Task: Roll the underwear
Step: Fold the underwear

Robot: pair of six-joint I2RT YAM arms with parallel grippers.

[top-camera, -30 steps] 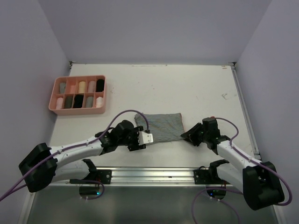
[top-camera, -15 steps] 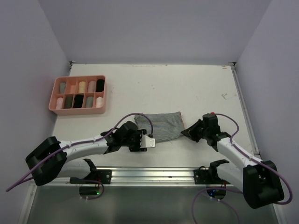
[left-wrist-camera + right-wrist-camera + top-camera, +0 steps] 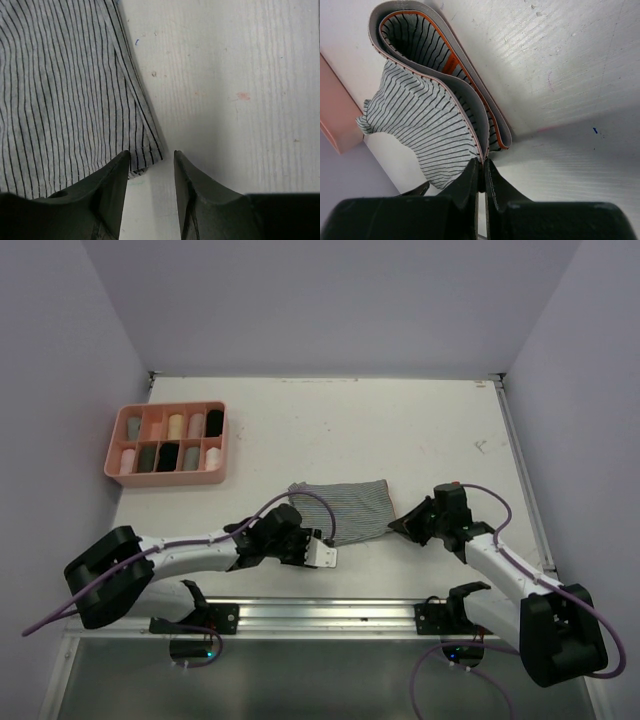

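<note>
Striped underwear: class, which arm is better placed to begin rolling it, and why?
Probably the right. The right pincer is shut on the waistband edge of the striped underwear, ready to turn it over. The left pincer stands open at the garment's other end, gripping nothing yet.

Bright, even light; soft shadow beside underwear [image 3: 60, 90]

Lavender walls [image 3: 330, 300] 3 sides, scuffed white table [image 3: 350, 430].

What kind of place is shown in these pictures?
Probably a robot test cell, not a home: a white table boxed in by bare walls, two arms bolted to a rail, one pink tray.
</note>
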